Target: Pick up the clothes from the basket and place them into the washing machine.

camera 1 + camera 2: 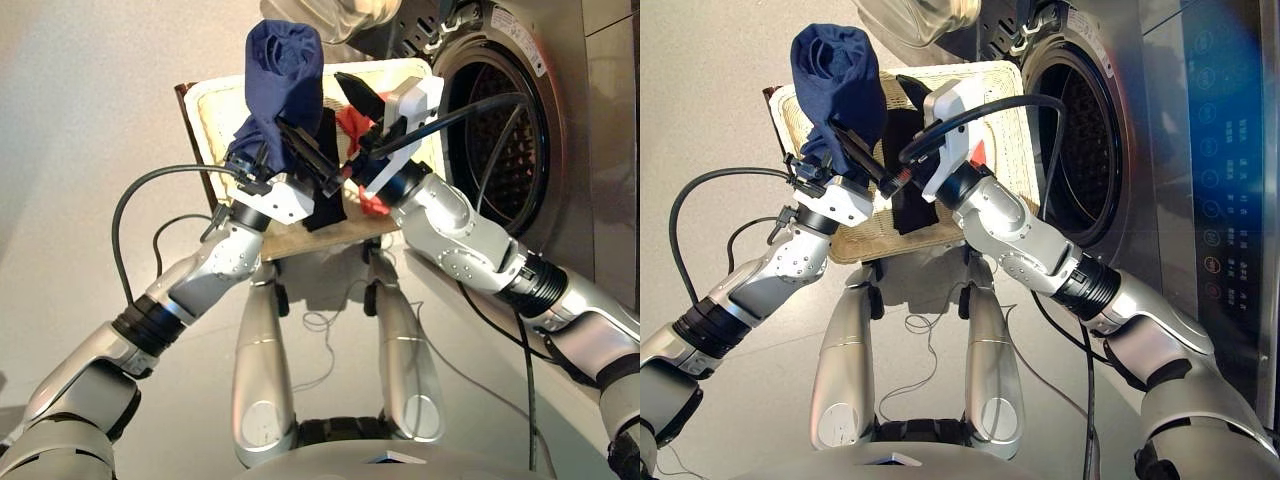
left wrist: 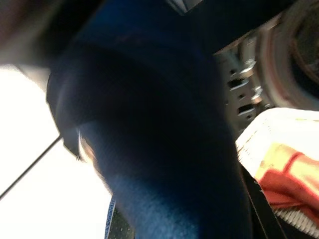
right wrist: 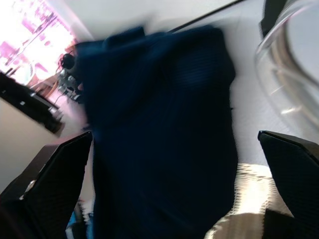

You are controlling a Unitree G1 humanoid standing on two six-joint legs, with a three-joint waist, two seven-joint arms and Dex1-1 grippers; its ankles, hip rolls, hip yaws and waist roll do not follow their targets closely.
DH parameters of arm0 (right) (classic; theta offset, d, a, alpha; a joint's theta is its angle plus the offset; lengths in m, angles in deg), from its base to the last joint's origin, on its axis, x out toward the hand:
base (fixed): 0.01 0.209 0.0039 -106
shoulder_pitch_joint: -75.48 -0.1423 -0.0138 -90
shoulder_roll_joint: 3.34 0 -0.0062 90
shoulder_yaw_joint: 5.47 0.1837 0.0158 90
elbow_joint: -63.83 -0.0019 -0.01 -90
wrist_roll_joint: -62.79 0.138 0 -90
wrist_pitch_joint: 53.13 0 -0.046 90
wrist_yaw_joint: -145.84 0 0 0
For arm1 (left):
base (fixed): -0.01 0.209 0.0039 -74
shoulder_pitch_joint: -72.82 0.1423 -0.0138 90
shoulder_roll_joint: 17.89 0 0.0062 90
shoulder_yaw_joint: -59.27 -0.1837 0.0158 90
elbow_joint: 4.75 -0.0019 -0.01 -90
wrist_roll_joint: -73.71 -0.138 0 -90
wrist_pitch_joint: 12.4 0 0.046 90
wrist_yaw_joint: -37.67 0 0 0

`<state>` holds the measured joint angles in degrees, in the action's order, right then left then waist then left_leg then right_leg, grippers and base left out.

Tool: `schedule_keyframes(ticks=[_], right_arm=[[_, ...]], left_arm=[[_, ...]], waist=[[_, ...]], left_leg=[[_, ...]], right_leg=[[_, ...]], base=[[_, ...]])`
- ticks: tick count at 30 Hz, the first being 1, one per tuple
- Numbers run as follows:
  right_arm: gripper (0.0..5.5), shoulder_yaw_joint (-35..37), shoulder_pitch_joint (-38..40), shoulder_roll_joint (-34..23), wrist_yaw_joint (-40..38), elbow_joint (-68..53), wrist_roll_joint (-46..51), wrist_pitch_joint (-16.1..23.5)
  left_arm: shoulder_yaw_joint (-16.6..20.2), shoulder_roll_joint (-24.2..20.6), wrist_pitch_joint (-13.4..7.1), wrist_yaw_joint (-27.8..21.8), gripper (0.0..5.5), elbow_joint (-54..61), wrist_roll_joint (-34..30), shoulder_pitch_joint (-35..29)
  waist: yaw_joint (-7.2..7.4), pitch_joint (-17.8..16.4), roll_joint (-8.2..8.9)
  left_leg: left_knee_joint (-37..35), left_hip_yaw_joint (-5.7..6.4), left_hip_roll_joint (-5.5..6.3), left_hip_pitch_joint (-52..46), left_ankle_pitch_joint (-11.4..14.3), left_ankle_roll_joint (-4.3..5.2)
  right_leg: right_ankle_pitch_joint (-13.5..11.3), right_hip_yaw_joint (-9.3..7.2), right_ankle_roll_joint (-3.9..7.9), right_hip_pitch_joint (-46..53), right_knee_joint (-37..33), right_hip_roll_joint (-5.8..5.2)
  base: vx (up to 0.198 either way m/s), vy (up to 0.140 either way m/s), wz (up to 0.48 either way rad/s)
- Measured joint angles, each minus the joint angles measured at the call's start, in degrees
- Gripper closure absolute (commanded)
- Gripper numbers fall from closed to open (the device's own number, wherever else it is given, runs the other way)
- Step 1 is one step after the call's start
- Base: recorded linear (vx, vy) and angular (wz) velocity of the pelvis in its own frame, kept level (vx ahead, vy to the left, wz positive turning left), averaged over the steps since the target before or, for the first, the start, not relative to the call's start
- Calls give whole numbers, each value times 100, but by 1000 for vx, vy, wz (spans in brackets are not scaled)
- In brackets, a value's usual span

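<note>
While left gripper (image 1: 268, 160) clamps navy blue cloth (image 1: 283, 75) raised above wicker basket (image 1: 215, 115), right gripper (image 3: 164, 164) gapes wide, empty, facing it. Black cloth (image 1: 325, 180) lies in middle of basket, coral red cloth (image 1: 360, 130) near right edge. Beyond: washing machine (image 1: 1090, 130), door open.

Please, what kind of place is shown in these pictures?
Probably a laundry area, perhaps a test setup. A front-loading washing machine stands with its door open, a wicker basket of clothes sits before it, and the left tool holds up a navy cloth.
</note>
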<state>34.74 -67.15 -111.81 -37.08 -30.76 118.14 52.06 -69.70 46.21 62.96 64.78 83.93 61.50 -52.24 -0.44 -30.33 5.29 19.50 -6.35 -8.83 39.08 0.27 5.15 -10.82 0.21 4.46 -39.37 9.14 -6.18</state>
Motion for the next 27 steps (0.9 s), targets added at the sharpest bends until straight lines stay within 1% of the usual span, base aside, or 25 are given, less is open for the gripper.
schedule_keyframes(ticks=[5,16,17,19,21,24,27], right_arm=[[0,-15,-20,-1,1,0,22,-3],[0,-11,-42,16,-15,2,25,3],[255,-10,-42,16,-23,2,26,3],[550,35,-37,9,-127,41,24,9],[550,78,-30,7,-181,49,20,14],[550,81,-15,45,-262,46,-68,22],[550,315,201,268,-348,43,-347,33]], left_arm=[[-24,-59,0,1,550,2,-128,-38],[-49,-121,3,7,550,26,-139,-72],[-53,-123,3,8,550,27,-139,-75],[-77,-122,5,13,550,105,-139,-78],[-110,-114,7,16,550,149,-139,-99],[-106,-110,37,34,550,149,-136,-102],[-76,-12,53,89,550,148,-133,-89]], waist=[[-8,-2,-4],[-33,-4,-10],[-36,-4,-10],[-49,-7,-15],[-88,-11,-22],[-126,-14,-29],[-138,-14,-29]], left_leg=[[-19,-2,0,-61,-4,1],[-39,12,0,-157,-4,4],[-45,12,1,-154,-5,3],[-46,12,1,-142,-3,5],[-47,13,0,-140,-2,6],[-47,12,1,-138,-1,7],[-44,14,7,-130,-1,6]], right_leg=[[-1,3,0,45,1,1],[16,2,-24,147,-25,-3],[15,1,-21,144,-29,-3],[19,-6,-23,139,-37,-3],[5,-6,-2,136,-41,-2],[4,-8,0,137,-40,-4],[4,-21,-1,140,-40,-12]], base=[[0,0,0],[0,0,0],[0,0,0],[0,0,0],[0,0,0],[0,0,0],[0,0,0]])
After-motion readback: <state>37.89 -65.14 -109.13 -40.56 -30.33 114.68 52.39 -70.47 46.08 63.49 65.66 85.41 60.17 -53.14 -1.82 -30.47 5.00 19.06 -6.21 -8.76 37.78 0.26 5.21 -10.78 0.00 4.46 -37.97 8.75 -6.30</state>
